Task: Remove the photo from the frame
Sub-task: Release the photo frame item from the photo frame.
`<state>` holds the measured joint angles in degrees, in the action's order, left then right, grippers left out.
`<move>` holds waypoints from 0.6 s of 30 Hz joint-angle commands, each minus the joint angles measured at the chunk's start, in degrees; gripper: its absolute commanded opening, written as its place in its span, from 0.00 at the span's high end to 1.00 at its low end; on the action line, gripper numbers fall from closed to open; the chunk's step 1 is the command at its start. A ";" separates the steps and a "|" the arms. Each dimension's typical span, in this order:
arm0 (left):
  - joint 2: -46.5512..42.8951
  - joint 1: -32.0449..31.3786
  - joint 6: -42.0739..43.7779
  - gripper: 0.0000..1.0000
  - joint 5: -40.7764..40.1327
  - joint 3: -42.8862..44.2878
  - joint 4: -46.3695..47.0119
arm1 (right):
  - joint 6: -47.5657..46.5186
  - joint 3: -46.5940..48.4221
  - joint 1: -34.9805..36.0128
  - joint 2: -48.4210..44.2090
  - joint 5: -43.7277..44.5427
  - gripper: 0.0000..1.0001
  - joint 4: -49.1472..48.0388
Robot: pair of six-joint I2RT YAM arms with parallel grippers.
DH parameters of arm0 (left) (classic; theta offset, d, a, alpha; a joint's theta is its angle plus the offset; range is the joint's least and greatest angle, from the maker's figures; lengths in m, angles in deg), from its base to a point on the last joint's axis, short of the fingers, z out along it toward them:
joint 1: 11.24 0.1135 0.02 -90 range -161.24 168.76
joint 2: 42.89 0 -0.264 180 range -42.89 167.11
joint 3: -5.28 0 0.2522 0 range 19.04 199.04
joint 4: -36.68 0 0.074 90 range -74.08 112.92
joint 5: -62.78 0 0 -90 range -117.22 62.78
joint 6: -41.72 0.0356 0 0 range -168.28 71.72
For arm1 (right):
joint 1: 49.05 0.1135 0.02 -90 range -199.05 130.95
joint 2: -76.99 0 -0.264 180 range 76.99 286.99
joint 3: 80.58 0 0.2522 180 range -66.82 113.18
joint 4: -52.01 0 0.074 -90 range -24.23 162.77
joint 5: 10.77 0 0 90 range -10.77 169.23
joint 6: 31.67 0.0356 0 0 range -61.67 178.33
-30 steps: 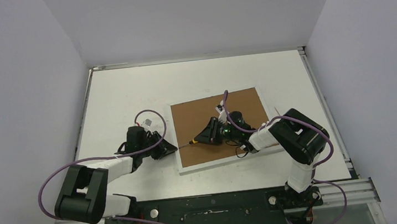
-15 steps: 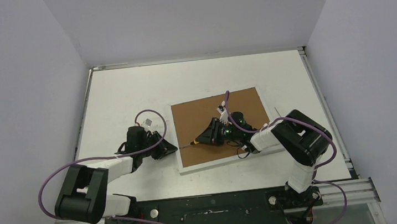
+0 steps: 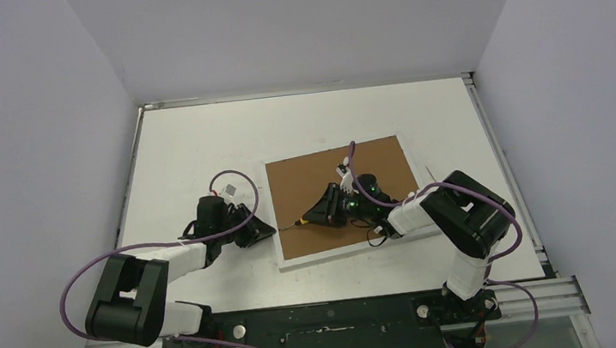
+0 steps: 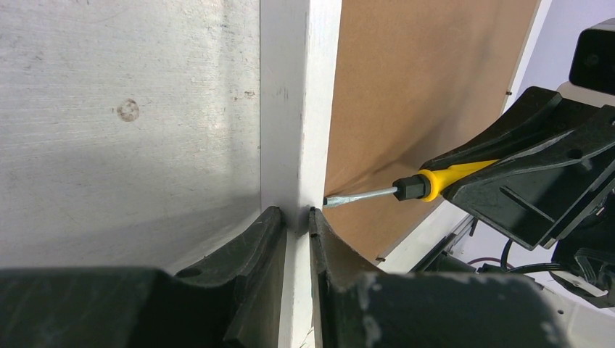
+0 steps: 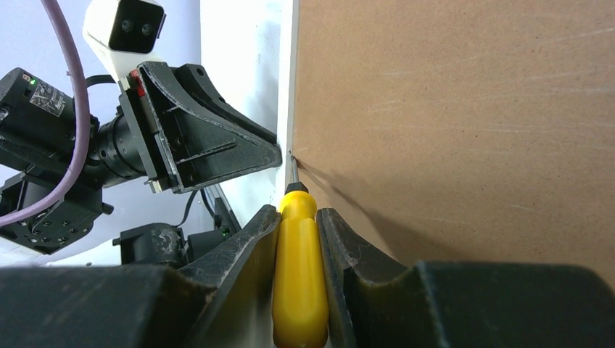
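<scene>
- The frame (image 3: 386, 166) is laid face down on the white table (image 3: 198, 151), toward 4 o'clock from the table's middle, with its sides turned a little off the table's edges.
- Only the brown backing board (image 5: 450, 109) and the white border (image 4: 297, 87) around it are shown; the photo is hidden and its place cannot be told.
- The left gripper (image 4: 296, 217) is set at the frame's 9 o'clock side, low at table level.
- Its jaws are brought to a narrow gap and the white border is pinched between them, one finger on the outer side next to the table, the other on the side of the board.
- A screwdriver (image 5: 299, 275) with a yellow handle is clamped in the right gripper (image 3: 311, 217), the handle being squeezed between both fingers.
- The right gripper is held over the backing board, in its 8 o'clock part, and is pointed toward 9 o'clock.
- The metal shaft is stretched out past the fingers, and its tip is placed at the seam where the board meets the white border, just beside the left gripper's fingertips.
- The two grippers are faced toward each other across the border, close but not touching.
</scene>
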<state>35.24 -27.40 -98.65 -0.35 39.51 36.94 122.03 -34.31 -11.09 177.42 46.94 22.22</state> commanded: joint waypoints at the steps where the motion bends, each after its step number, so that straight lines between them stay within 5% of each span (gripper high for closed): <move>1: 1.18 -1.30 -0.23 0.84 0.36 0.01 3.46 | -0.61 1.62 2.13 0.90 1.40 0.95 4.48; 10: 1.41 -1.50 -0.23 0.85 0.46 -0.22 3.69 | -0.74 2.54 3.12 0.90 2.27 0.95 4.65; 18: 2.15 -2.02 -1.19 0.87 1.28 -0.42 5.49 | 2.48 1.52 4.61 6.02 0.85 0.95 -5.50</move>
<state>35.63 -27.45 -98.85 0.02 39.32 37.85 124.11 -33.04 -10.22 179.30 49.01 20.67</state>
